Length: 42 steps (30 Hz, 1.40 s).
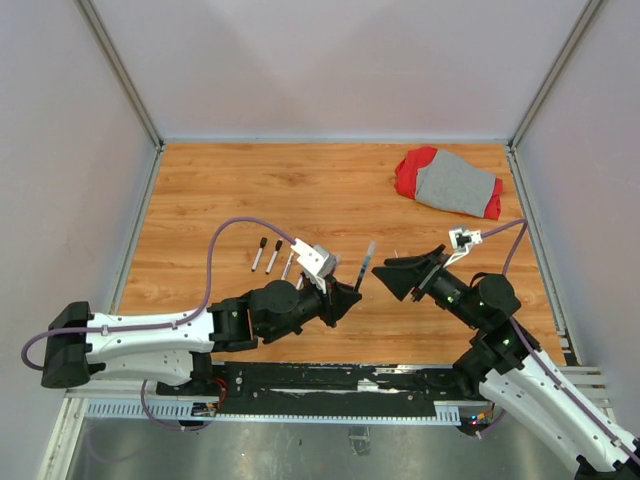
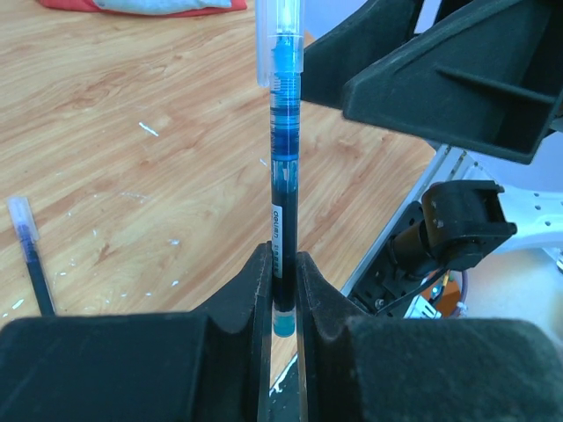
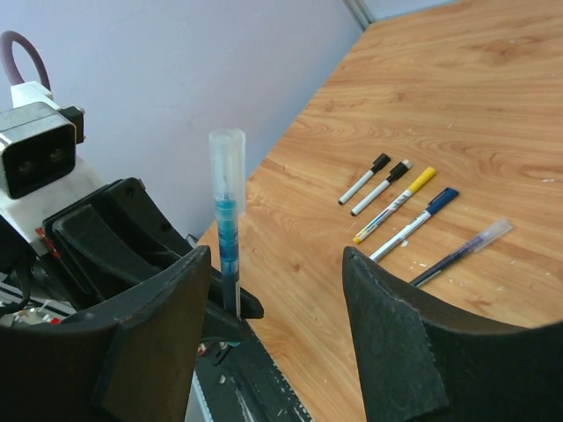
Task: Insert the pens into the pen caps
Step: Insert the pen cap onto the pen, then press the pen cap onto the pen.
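Pinching the capped blue pen (image 2: 283, 176) upright in my left gripper (image 2: 281, 264) above the desk's near edge, I should bring my wide-open, empty right gripper (image 3: 274, 264) forward and close it on the clear cap (image 2: 279, 40).

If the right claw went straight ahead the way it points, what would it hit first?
Probably the blue pen that the left gripper holds upright, just ahead of the open right gripper; depth is unclear.
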Each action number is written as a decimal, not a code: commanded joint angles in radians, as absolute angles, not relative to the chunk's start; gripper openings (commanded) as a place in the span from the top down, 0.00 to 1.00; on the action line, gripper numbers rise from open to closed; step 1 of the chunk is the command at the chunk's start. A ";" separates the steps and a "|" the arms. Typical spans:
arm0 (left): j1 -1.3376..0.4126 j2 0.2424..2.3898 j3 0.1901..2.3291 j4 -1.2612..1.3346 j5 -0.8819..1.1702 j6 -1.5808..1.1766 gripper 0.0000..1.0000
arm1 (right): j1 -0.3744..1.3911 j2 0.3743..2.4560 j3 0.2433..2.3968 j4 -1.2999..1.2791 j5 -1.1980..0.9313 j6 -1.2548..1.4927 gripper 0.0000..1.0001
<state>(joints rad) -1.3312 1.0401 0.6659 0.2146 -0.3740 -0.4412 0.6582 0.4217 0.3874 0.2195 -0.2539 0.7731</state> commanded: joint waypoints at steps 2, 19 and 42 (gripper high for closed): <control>-1.335 1.025 0.672 0.260 -0.401 -0.428 0.99 | 0.673 0.379 0.484 0.105 -0.170 0.712 0.37; -1.335 1.046 0.678 0.253 -0.378 -0.431 0.99 | 0.672 0.664 0.755 -0.002 -0.189 0.713 0.38; -1.335 1.065 0.686 0.239 -0.370 -0.434 1.00 | 0.673 0.749 0.727 0.078 -0.302 0.703 0.72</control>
